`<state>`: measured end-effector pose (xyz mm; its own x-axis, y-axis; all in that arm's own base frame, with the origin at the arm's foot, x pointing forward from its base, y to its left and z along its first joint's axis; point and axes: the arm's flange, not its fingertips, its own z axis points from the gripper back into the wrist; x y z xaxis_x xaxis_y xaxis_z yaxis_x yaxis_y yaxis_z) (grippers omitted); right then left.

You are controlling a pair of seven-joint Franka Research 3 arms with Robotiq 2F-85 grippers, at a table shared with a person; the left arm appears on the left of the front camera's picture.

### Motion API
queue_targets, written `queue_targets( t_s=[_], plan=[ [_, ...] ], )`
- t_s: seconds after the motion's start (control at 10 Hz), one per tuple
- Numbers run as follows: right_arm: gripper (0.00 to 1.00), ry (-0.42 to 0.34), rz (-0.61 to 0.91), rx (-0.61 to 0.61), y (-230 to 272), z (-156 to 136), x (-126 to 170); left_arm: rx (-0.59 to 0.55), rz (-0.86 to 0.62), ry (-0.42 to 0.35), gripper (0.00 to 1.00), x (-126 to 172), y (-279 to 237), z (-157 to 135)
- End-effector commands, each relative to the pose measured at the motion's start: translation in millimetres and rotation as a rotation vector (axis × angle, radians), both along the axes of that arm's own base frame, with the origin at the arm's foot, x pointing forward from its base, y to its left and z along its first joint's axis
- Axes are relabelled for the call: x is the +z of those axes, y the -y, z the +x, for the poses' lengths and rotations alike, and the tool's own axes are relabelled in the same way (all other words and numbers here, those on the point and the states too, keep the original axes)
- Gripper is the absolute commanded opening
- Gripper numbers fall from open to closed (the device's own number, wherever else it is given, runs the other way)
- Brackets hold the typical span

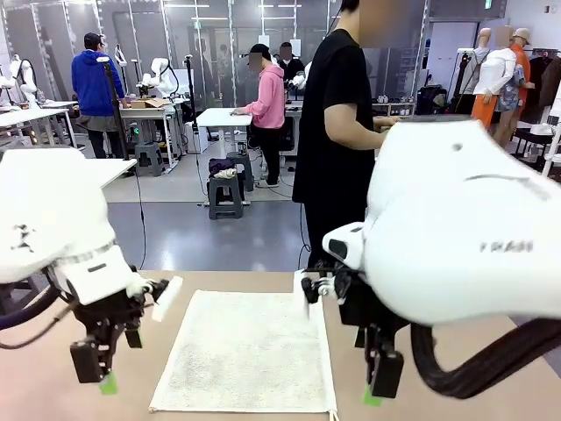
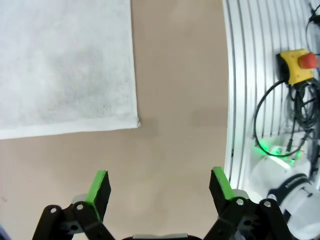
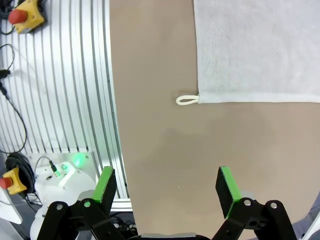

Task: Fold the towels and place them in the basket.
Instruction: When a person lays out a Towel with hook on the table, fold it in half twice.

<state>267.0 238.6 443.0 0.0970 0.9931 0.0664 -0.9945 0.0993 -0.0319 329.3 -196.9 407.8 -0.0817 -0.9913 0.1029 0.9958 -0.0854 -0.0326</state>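
Off-white terry towel (image 1: 245,351): laid flat, unfolded, on the brown surface (image 2: 175,150) between the two arms; a hanging loop (image 3: 187,100) is seen at one corner. Left pincer (image 2: 160,184) and right pincer (image 3: 166,184): both held released over bare surface, nothing grasped.

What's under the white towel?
The towel lies flat on the tan table, which shows around it. The part beneath is covered, so it can't be seen.
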Motion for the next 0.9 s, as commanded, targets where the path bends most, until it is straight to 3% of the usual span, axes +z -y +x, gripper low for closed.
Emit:
queue_targets(
  t_s=[0.0, 0.5, 0.7, 0.8],
  plan=[
    [1.0, 0.029, -0.037, -0.062, -12.5, -2.7, -20.8, 0.006, 0.044, 0.055, 1.0, -15.7, 8.4, -7.2],
    [1.0, 0.044, -0.032, -0.079, -17.8, -5.0, -43.4, 0.002, 0.084, 0.19, 1.0, -28.2, 25.4, -34.6],
    [1.0, 0.04, -0.031, -0.091, -17.2, 0.6, -43.2, 0.032, 0.105, 0.198, 1.0, -28.8, 26.0, -35.9],
    [1.0, 0.022, -0.034, -0.064, -25.1, 6.0, -30.0, -0.016, 0.069, 0.153, 1.0, -9.6, 37.2, -13.7]
  ],
)
